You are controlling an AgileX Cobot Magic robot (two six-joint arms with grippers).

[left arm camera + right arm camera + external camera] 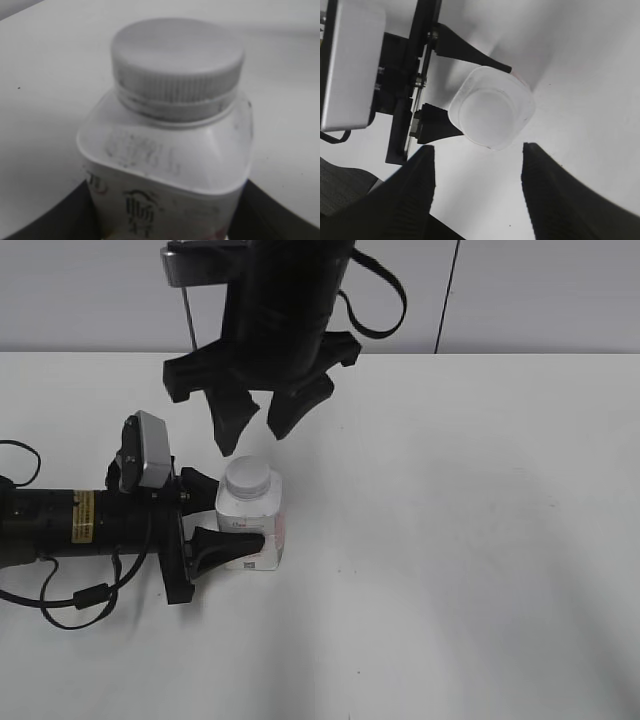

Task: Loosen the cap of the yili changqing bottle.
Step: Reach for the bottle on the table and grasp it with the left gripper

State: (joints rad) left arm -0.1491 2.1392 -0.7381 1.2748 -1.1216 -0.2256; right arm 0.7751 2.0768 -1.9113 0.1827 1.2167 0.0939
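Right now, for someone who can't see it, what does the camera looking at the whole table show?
A small white bottle with a round white cap stands on a white table, clamped around its body by the left gripper reaching in from the left. The right gripper hangs just above the cap, jaws open, not touching it.

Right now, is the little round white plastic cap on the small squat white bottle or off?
On. The round white plastic cap sits level on the neck of the small squat white bottle. How tightly it is screwed, cannot tell.
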